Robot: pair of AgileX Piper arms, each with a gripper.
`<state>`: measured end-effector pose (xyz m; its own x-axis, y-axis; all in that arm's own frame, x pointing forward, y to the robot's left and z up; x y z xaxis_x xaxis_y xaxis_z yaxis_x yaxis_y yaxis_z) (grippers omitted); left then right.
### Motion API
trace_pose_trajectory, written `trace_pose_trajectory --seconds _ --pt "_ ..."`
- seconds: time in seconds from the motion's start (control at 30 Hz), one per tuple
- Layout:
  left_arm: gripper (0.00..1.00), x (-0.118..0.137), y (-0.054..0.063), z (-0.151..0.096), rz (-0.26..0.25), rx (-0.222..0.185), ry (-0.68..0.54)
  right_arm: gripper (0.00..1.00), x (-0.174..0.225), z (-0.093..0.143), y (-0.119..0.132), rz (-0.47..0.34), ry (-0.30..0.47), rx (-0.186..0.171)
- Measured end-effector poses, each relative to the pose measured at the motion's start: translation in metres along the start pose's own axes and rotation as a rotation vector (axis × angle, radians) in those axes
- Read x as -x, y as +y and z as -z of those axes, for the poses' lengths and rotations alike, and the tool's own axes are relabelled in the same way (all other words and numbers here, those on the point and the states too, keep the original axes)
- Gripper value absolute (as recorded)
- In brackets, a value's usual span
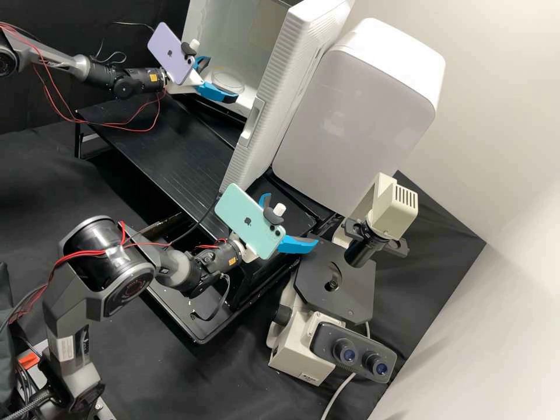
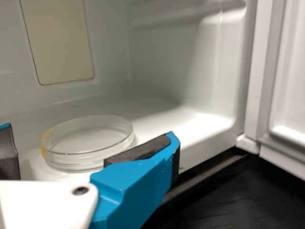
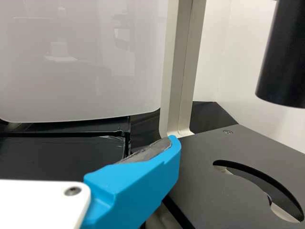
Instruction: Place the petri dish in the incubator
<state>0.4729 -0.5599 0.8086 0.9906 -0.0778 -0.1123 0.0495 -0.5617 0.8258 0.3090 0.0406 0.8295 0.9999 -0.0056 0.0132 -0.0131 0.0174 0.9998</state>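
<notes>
- Petri dish (image 1: 227, 81): clear, round, lies flat on the white floor of the incubator (image 1: 204, 29), close to the front lip of the open chamber.
- Left gripper (image 2: 88, 136): sits at the chamber mouth with the dish between its blue fingers. Jaws spread wider than the dish, with a clear gap on one side. Contact on the other side cannot be told. Grips nothing.
- Incubator door (image 1: 280, 87): white, ribbed, stands swung open beside the chamber.
- Beige panel (image 2: 57, 40): set into the inner wall behind the dish.
- Right gripper (image 1: 300, 244): hangs at the edge of the microscope stage (image 3: 238, 162), well apart from the dish. Jaws apart, the one finger's grey pad bare, holds nothing.
- Microscope (image 1: 318, 350): white body, twin eyepieces, stands on black cloth.
- White rounded cabinet (image 1: 361, 99): stands just beside the open door, behind the microscope.
- Black tray (image 1: 175, 151): lies between the two arms, below the incubator front.
- Purple phone (image 1: 170, 52): clamped on the left wrist.
- Mint phone (image 1: 249, 220): clamped on the right wrist.
</notes>
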Motion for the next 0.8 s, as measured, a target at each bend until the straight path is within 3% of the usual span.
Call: trace_pose_trajectory --seconds 0.1,0.23,0.37,0.63,0.8 --pt "1.0 0.006 0.001 -0.002 -0.032 0.028 -0.012 1.0 0.0 0.0 0.0 0.0 0.0 0.0" --pt "1.0 0.015 0.0 -0.006 -0.071 0.03 -0.025 1.0 0.0 0.0 0.0 0.0 0.0 0.0" --pt "1.0 0.028 0.0 -0.012 -0.076 0.05 -0.039 1.0 0.0 0.0 0.0 0.0 0.0 0.0" --pt "1.0 0.054 0.003 -0.024 -0.115 0.052 -0.072 1.0 0.0 0.0 0.0 0.0 0.0 0.0" --pt "1.0 0.068 -0.003 -0.028 -0.108 0.05 -0.085 1.0 0.0 0.0 0.0 0.0 0.0 0.0"
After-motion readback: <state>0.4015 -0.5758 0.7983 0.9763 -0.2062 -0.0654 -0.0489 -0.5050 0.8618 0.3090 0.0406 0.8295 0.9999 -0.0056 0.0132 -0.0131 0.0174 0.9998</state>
